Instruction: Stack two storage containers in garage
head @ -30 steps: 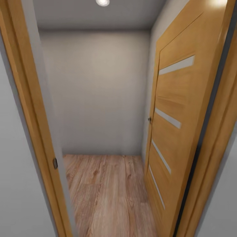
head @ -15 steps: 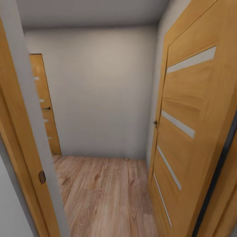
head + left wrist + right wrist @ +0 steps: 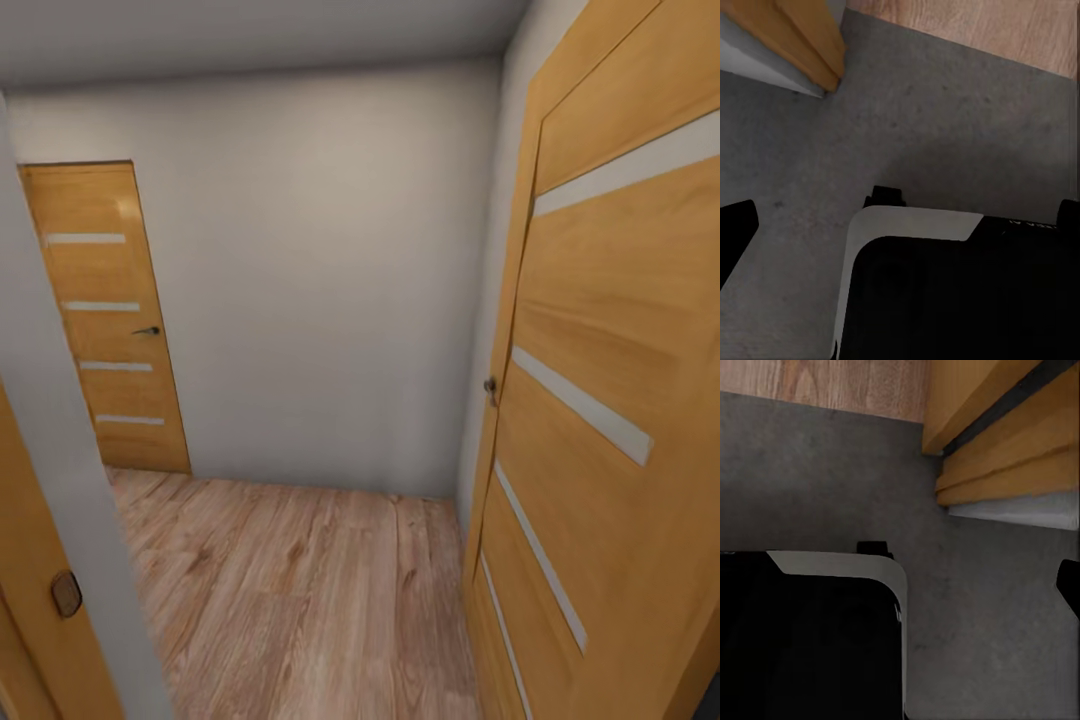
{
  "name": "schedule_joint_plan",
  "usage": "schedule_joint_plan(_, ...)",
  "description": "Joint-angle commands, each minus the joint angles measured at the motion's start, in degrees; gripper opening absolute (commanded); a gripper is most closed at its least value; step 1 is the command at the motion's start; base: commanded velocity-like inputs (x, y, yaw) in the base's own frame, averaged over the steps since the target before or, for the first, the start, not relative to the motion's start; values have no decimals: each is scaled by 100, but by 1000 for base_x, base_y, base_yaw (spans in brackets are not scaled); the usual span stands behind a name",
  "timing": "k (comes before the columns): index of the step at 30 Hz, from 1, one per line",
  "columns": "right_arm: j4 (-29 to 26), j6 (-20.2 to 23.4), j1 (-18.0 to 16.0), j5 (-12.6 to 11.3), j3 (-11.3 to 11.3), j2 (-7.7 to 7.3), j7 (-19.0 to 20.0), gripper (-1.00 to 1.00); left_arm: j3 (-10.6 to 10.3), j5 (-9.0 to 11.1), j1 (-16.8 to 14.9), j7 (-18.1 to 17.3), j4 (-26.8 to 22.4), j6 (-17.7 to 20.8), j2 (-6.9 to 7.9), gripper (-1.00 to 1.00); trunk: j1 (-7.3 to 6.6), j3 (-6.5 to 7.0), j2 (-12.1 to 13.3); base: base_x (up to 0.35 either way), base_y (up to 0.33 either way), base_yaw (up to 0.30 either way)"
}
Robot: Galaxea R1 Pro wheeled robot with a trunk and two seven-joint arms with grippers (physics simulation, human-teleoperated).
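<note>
Closer doorway now, open door point(image 3: 620, 400) hard right, plank floor point(image 3: 300, 590) free ahead; claw states indiscernible.

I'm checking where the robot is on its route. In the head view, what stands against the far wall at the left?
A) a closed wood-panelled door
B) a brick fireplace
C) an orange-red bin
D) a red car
A: a closed wood-panelled door with pale horizontal strips and a dark handle stands there.

Both arms hanging low, wrists pointed down beside the black-and-white base point(image 3: 945, 292); one dark fingertip point(image 3: 735, 229) of each end effector visible; grip state unclear.
</note>
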Motion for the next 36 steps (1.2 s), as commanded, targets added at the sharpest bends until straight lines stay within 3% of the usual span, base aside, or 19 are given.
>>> schedule_joint_plan(1, 18, -31, -8, -54, 50, 2, -2, 100, -48, 61, -6, -23, 8, -20, 1, 100, 4, -8, -5, 305, -131, 2)
schedule_joint_plan(8, 18, -32, -8, -54, 45, 0, -2, 100, -52, 35, -6, -31, 6, -105, 9, 100, 4, -8, -5, 282, -88, 0)
schedule_joint_plan(16, 17, -32, -8, -61, 44, 0, -2, 100, -48, 35, -6, -31, 6, -142, 10, 100, 4, -8, -5, 45, -3, 0)
schedule_joint_plan(36, 17, -39, -8, -62, 43, 0, -2, 100, -48, 33, -6, -31, 6, -223, 10, 100, 4, -8, -5, 111, 97, 0)
